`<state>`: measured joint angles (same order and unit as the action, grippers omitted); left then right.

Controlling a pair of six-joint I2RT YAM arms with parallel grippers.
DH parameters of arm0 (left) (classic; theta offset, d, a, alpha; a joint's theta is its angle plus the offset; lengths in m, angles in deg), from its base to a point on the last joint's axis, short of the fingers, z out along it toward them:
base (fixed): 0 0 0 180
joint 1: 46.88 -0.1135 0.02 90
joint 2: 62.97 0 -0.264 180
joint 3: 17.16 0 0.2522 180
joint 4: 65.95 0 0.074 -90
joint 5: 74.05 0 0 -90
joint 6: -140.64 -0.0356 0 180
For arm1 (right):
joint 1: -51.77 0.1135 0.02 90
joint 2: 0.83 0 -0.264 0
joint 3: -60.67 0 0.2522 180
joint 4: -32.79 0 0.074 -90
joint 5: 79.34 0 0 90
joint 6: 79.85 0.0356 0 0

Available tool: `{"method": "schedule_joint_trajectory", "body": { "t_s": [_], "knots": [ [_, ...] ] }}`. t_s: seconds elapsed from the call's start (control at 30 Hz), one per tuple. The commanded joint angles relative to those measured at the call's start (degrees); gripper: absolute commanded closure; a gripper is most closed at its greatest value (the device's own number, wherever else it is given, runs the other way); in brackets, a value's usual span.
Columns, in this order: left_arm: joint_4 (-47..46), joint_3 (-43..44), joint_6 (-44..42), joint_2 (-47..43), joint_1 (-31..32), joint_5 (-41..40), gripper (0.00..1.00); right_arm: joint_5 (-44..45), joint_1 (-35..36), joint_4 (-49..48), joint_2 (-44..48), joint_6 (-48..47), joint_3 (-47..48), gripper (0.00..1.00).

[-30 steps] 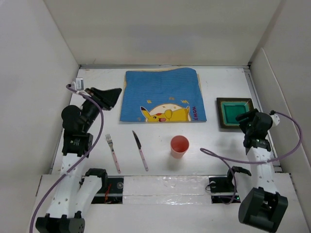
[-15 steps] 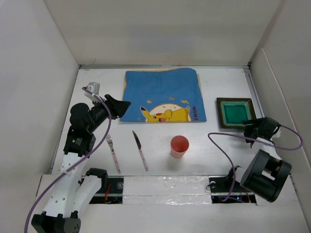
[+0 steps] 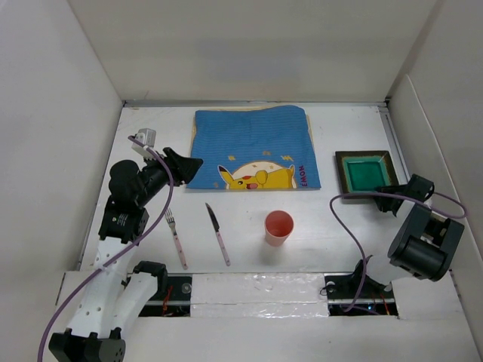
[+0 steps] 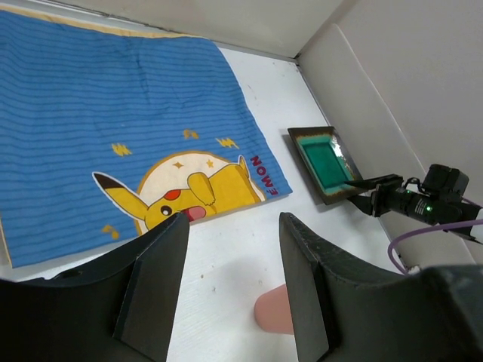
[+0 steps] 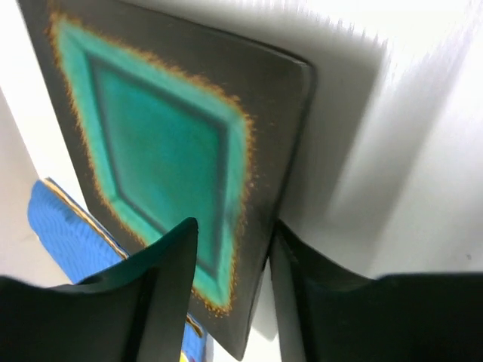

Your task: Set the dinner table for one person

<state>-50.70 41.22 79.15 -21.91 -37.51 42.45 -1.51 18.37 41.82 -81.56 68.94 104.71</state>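
Note:
The dinner table (image 3: 332, 245) is a white tabletop. A blue placemat (image 3: 253, 143) with a yellow cartoon lies at the back middle. A square dark plate with a green centre (image 3: 364, 173) lies at the right. A pink cup (image 3: 278, 226), a fork (image 3: 175, 237) and a knife (image 3: 218, 234) sit in front. My left gripper (image 3: 189, 163) is open and empty, raised by the placemat's left edge. My right gripper (image 3: 383, 197) is open at the plate's near edge; in the right wrist view its jaws (image 5: 234, 241) straddle the plate's rim (image 5: 279, 151).
White panels wall the table on the left, back and right; the plate lies close to the right wall. In the left wrist view the placemat (image 4: 113, 105), plate (image 4: 323, 157) and cup (image 4: 273, 313) show beyond my open gripper (image 4: 232, 226).
The right arm has folded down and to the right, bringing its gripper low to the plate's near edge. The left gripper moved toward the placemat a second ago and has since held nearly still.

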Motion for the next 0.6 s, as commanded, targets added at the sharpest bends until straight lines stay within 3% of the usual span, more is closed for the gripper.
{"method": "schedule_joint_trajectory", "body": {
  "t_s": [0.0, 0.17, 0.2, 0.37, 0.4, 0.57],
  "knots": [
    [0.0, 1.7, -1.26, -1.07, 0.13, -0.48, 0.53, 0.73, -0.25, 2.08, -1.79, 1.16, 4.78, 0.56],
    [0.61, 2.14, -1.53, -1.51, 0.13, -1.36, 0.53, 2.32, 0.27, 6.47, -4.78, -0.07, 9.7, 0.62],
    [0.79, 2.22, -1.62, -1.68, 0.13, -1.45, 0.53, 2.41, 0.27, 7.53, -5.31, -0.86, 10.4, 0.72],
    [1.05, 2.31, -1.62, -2.12, 0.13, -1.81, 0.56, 2.32, 0.8, 9.04, -7.6, -2.53, 12.87, 0.88],
    [1.05, 2.4, -1.79, -1.95, 0.13, -1.8, 0.57, 2.15, 0.8, 8.43, -7.17, -2.88, 12.7, 1.0],
    [0.88, 2.31, -1.62, -1.86, 0.13, -1.28, 0.62, -0.13, 0.27, -0.43, -0.78, -3.68, 6.47, 1.0]
  ]
}}
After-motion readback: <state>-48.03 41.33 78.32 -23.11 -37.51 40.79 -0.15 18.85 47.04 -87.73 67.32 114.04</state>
